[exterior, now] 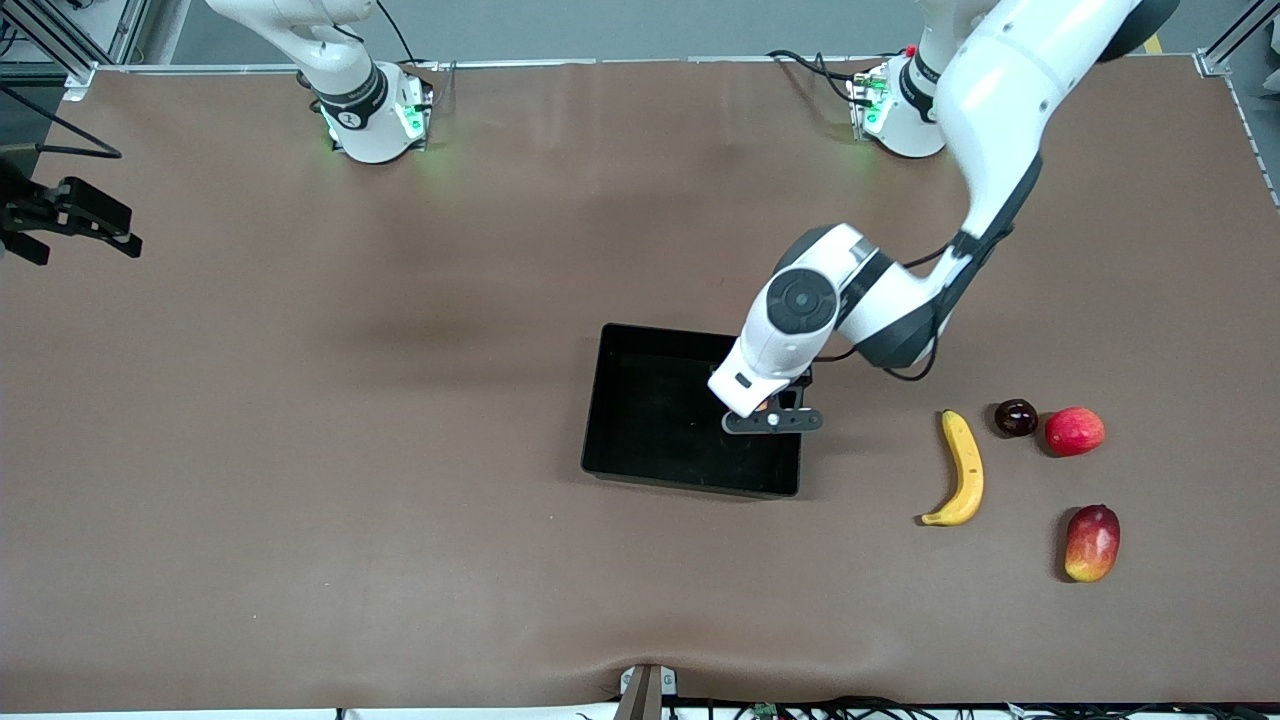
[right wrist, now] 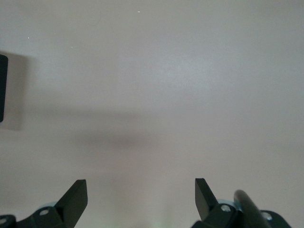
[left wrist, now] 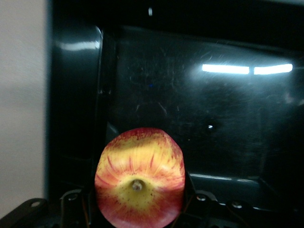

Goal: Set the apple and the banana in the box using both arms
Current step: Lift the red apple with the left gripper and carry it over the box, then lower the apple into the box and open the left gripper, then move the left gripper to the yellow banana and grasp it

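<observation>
Left gripper (exterior: 772, 412) is over the shallow rectangular black plastic box (exterior: 640, 410), at the end of the box toward the left arm's end of the table. It is clamped on the small round apple (left wrist: 139, 187); the left wrist view shows the fruit's red skin streaked with yellow fanning out from a stem dimple, seated between the black fingers. The box floor beneath it is glossy, finely scratched, and reflects overhead strip lights; its low walls have rounded corners.

The long curved yellow banana (exterior: 962, 470) lies on the brown matte table cover (exterior: 400, 480), well apart from the box toward the left arm's end, its skin smooth with a few brown specks. Just beside its upper tip sits a small dark, shiny round fruit (exterior: 1015, 417), touching or nearly touching a smooth pinkish-red round fruit (exterior: 1074, 431). An elongated red-yellow mango (exterior: 1092, 542) rests nearer the front camera than both.

Right gripper (exterior: 70, 215) waits at the right arm's end of the table; the right wrist view shows its matte black fingers (right wrist: 76, 199) spread wide, holding nothing, with only table cover below.
</observation>
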Tool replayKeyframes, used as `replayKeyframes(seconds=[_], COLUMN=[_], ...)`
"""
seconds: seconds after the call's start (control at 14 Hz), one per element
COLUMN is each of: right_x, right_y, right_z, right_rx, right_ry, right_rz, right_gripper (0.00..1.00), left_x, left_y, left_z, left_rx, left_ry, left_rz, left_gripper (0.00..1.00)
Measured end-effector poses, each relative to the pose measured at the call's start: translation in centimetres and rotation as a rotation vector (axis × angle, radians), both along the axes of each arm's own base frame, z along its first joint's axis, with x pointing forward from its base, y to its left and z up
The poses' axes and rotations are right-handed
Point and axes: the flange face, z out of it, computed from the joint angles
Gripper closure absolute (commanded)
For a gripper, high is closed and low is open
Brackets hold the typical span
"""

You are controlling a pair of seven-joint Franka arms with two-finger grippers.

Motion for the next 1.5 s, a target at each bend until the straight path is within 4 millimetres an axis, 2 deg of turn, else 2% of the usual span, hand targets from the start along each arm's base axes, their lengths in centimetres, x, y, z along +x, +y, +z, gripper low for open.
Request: replayKeyframes(seconds=[0.07,0.14,0.21,0.36,0.57,0.71,0.86,1.0,1.14,1.21,1.36,1.5], right_x=[0.0,0.0,0.0,0.0,0.0,0.0,0.0,0.0,0.0,0.0,0.0,-0.1], right_y=[0.0,0.0,0.0,0.0,-0.1,-0.1,-0.1,-0.1,-0.1,-0.1,-0.2,-0.2], right_z=[0.0,0.0,0.0,0.0,0.0,0.0,0.0,0.0,0.0,-0.1,-0.1,-0.1], right_rx=[0.000,0.000,0.000,0.000,0.000,0.000,0.000,0.000,0.000,0.000,0.000,0.000], right_ry=[0.000,0.001,0.001,0.002,0.002,0.002,0.002,0.003,0.003,0.003,0.004,0.006], right_rz=[0.000,0.000,0.000,-0.001,-0.003,-0.003,-0.003,-0.003,-0.003,-0.003,-0.004,-0.005], right_gripper=[0.00,0.00,0.00,0.00,0.00,0.00,0.00,0.00,0.00,0.00,0.00,0.00], left_x=[0.0,0.1,0.0,-0.3,-0.2,0.9,2.6,4.3,6.2,7.3,9.4,10.7], left_y=[0.3,0.5,0.5,0.2,-0.1,0.1,1.0,3.4,7.9,10.8,17.9,24.6], left_z=[-1.2,-2.1,-2.8,-3.6,-3.4,-1.8,1.7,6.3,10.0,10.9,10.4,7.8], left_rx=[0.002,0.003,0.005,0.006,0.001,-0.013,-0.023,-0.015,0.005,0.016,0.034,0.038], left_ry=[0.017,0.030,0.041,0.055,0.051,0.020,-0.034,-0.091,-0.134,-0.142,-0.129,-0.086], left_rz=[0.004,0.008,0.009,0.006,0.015,0.028,0.053,0.093,0.134,0.126,0.071,0.016], left_gripper=[1.00,0.85,0.64,0.00,0.00,0.00,0.00,0.00,0.00,0.00,0.00,0.00])
